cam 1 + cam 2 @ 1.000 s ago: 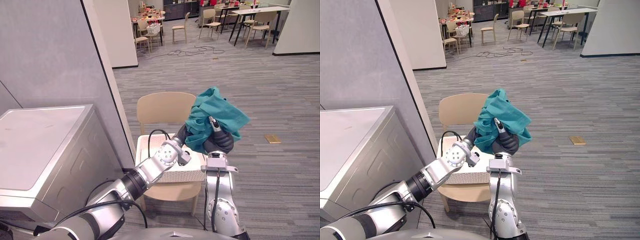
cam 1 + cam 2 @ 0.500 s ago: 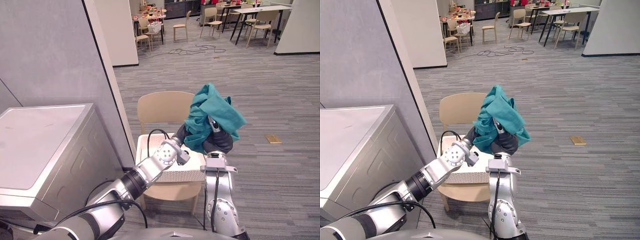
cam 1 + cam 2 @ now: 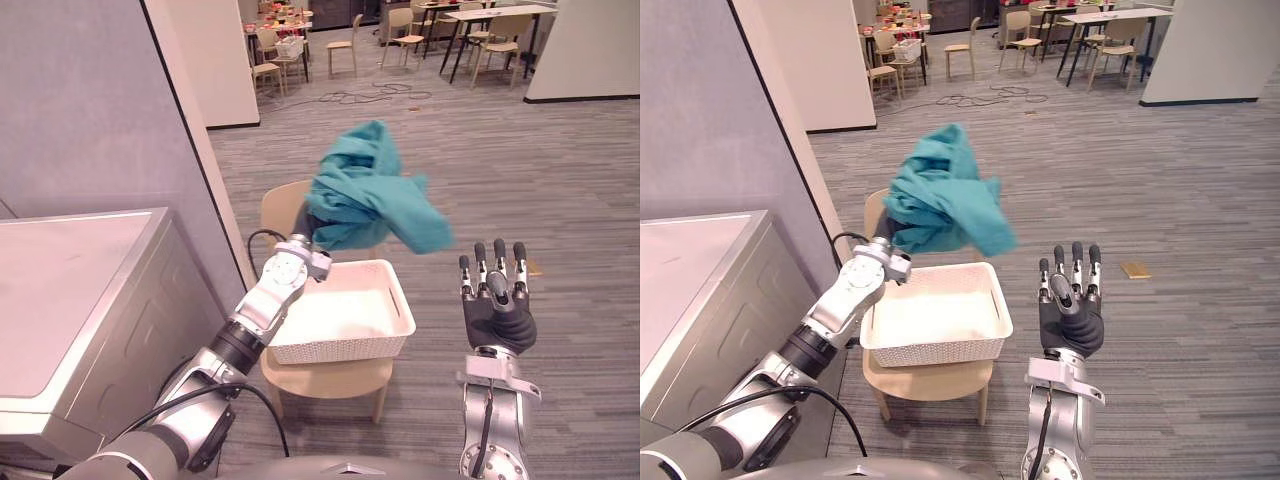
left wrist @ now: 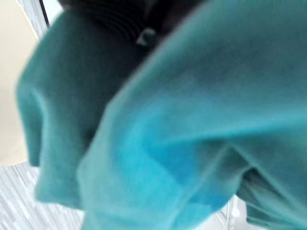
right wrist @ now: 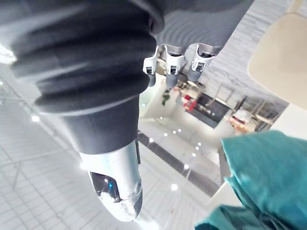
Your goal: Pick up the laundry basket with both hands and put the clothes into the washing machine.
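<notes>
Far left, washer (image 3: 90, 300). Next, left hand (image 3: 304, 226) up high, buried in teal cloth (image 3: 365, 190) over the basket's (image 3: 340, 348) back edge, likely bound for the washer; cloth held in its grip. Basket on chair (image 3: 325, 378). Right, right hand (image 3: 497, 310) spread flat, holding nothing.

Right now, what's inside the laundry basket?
The laundry basket shows a bare white floor, no clothes. Its near wall hides the strip behind it; the wrist of the left robot hand, under the teal garment, covers one far corner.
</notes>
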Motion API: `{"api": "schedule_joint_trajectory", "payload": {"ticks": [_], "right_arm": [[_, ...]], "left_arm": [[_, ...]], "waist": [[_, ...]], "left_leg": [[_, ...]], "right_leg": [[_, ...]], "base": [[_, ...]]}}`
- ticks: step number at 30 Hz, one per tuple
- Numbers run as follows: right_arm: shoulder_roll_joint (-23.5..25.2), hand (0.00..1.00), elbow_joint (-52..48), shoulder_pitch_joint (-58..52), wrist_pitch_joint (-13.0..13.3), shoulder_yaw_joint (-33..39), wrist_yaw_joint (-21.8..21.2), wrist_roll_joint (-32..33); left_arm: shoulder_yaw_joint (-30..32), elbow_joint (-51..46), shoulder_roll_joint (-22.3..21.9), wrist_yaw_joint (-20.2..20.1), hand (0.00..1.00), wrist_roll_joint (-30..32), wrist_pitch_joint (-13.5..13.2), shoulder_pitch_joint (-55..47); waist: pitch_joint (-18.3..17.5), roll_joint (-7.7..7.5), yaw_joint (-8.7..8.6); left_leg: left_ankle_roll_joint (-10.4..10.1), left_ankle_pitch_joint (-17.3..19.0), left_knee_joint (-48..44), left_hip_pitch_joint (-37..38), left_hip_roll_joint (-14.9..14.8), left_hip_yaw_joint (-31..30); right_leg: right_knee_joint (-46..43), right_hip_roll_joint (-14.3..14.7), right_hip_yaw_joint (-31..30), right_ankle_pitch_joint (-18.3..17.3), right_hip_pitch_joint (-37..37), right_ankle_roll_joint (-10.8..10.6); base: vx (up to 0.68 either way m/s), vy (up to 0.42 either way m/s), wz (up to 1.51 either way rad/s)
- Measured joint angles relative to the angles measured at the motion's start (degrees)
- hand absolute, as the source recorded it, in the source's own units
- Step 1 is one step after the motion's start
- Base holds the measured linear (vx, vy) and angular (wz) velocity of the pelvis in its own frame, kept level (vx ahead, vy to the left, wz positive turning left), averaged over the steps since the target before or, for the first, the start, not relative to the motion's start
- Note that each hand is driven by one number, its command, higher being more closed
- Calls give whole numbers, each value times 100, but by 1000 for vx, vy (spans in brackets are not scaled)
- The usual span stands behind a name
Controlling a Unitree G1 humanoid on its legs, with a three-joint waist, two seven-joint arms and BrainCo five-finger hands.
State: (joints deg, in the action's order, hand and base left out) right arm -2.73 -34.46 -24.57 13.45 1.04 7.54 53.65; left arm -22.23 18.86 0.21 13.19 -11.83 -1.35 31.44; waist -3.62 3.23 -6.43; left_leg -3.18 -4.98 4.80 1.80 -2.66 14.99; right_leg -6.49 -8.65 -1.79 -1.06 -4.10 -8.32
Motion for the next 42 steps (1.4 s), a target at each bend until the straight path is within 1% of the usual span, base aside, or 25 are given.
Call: {"api": "schedule_joint_trajectory", "payload": {"ticks": [4,7,9,12,15,16,17,18,19,21,22,23,24,25,26,27,29,31,34,35,37,38,40,41,42], "right_arm": [[50,0,2,-5,-71,164,-13,-1],[117,0,42,-6,-121,360,-83,-1],[186,0,270,-16,-139,493,-113,-3],[286,0,645,-63,-145,648,-114,-9],[430,0,1478,-132,-264,859,-114,-16],[450,0,1672,-131,-280,880,-116,-41],[463,0,2081,-123,-351,933,-123,-240],[465,0,2541,-126,-398,995,-128,-378],[481,0,2782,-128,-434,1059,-128,-459],[499,0,3735,-113,-548,1276,-155,-481],[499,0,3973,-106,-580,1330,-183,-560],[487,0,4500,-100,-627,1399,-255,-695],[484,0,4763,-89,-637,1457,-266,-705],[489,0,5536,30,-680,1597,-337,-903],[488,0,5811,83,-710,1630,-342,-947],[500,0,6357,157,-765,1758,-348,-1004],[516,0,7279,334,-844,1983,-383,-870],[529,0,7953,408,-908,2166,-388,-908],[495,0,8573,464,-1008,2338,-387,-966],[507,0,8764,476,-1028,2395,-377,-1105],[501,0,8894,488,-1044,2400,-369,-1158],[498,0,8976,528,-1099,2435,-361,-1327],[503,0,9017,575,-1115,2436,-361,-1394],[504,0,9092,603,-1113,2435,-362,-1421],[505,0,9190,717,-1115,2431,-359,-1441]], "left_arm": [[308,-33,44,41,100,-146,-2,-155],[721,-115,59,74,100,-197,-6,-346],[996,-478,126,143,100,-323,-46,-725],[1231,-877,179,142,100,-387,-133,-1227],[1551,-1290,174,81,100,-549,-255,-2039],[1609,-1351,167,49,100,-564,-267,-2201],[1715,-1400,147,-12,100,-580,-323,-2490],[1816,-1402,107,-87,100,-606,-351,-2811],[1867,-1402,79,-126,100,-613,-354,-2971],[2018,-1401,-19,-291,100,-674,-381,-3582],[2038,-1393,-28,-339,100,-699,-389,-3718],[2056,-1336,-29,-415,100,-745,-417,-3945],[2067,-1290,-28,-452,100,-782,-438,-4035],[2141,-950,-25,-593,100,-813,-535,-4204],[2181,-788,-26,-621,100,-813,-545,-4265],[2228,-475,-34,-663,100,-813,-546,-4391],[2357,117,-88,-814,100,-822,-526,-4569],[2484,638,-175,-869,100,-827,-486,-4644],[2702,1318,-244,-878,100,-826,-395,-4713],[2790,1495,-244,-903,100,-820,-360,-4754],[2859,1595,-251,-968,100,-814,-354,-4810],[2900,1624,-254,-1004,100,-814,-352,-4894],[2952,1718,-261,-1028,100,-798,-353,-4915],[3010,1851,-263,-1029,100,-724,-352,-4913],[3053,1920,-264,-1031,100,-659,-352,-4907]], "waist": [[29,-37,-24],[48,-35,-43],[62,-33,-50],[75,-31,-24],[112,-13,15],[141,-32,19],[225,-36,33],[259,-52,65],[269,-63,87],[292,-109,201],[313,-140,222],[312,-140,254],[325,-160,287],[329,-183,328],[327,-182,328],[327,-181,334],[328,-189,446],[332,-209,516],[339,-273,584],[342,-322,586],[340,-372,597],[346,-402,625],[369,-415,646],[394,-418,641],[403,-474,640]], "left_leg": [[-12,23,0,24,16,74],[-6,32,-1,26,14,77],[5,35,-3,44,11,76],[11,35,-28,45,11,73],[14,39,-34,58,12,61],[14,41,-34,65,11,60],[17,49,-33,127,11,52],[-26,105,-3,156,11,37],[-22,112,-2,175,12,29],[-14,140,-1,223,11,10],[-16,140,-1,225,11,-14],[-22,136,-2,226,13,-95],[-21,137,-2,224,11,-111],[-18,139,-1,230,4,-177],[-15,141,-1,232,3,-209],[1,153,-1,239,-5,-241],[-8,160,0,243,-23,-251],[-14,164,0,248,-26,-270],[-29,195,1,345,-24,-326],[-31,198,2,346,-22,-396],[-38,202,3,346,-21,-417],[-64,201,3,361,-19,-432],[-67,204,2,418,-9,-497],[-39,186,1,433,10,-591],[-32,173,0,433,32,-721]], "right_leg": [[21,-1,-81,3,-14,-5],[39,5,-87,3,-14,-5],[38,11,-86,28,2,4],[32,12,-84,27,10,3],[31,11,-72,24,38,4],[31,11,-69,21,45,3],[35,10,-66,14,119,2],[34,5,-53,-15,159,0],[36,3,-47,-25,186,0],[47,-6,-33,-102,244,21],[52,-9,-9,-102,268,27],[67,-21,82,-93,332,54],[73,-20,117,-106,357,55],[96,-20,203,-134,436,70],[96,-21,241,-148,457,82],[96,-19,278,-165,488,88],[100,-4,311,-186,496,93],[116,-7,400,-207,553,94],[145,-15,463,-247,670,88],[154,-23,546,-295,721,59],[150,-26,574,-312,738,69],[133,-27,588,-325,763,92],[60,-39,630,-359,830,95],[-34,-65,730,-415,835,62],[-172,-91,824,-527,834,71]], "base": [[25,7,-11],[0,0,0],[35,-6,-1],[29,-2,0],[25,0,1],[0,0,0],[-11,7,5],[-20,8,6],[-19,12,5],[-6,8,5],[10,0,20],[13,-1,22],[0,-6,30],[-6,-13,22],[-1,-18,26],[8,-15,15],[7,-14,7],[19,-17,13],[26,-8,14],[29,-20,17],[38,-18,13],[40,-9,5],[52,-19,13],[44,-38,35],[18,-40,43]]}}
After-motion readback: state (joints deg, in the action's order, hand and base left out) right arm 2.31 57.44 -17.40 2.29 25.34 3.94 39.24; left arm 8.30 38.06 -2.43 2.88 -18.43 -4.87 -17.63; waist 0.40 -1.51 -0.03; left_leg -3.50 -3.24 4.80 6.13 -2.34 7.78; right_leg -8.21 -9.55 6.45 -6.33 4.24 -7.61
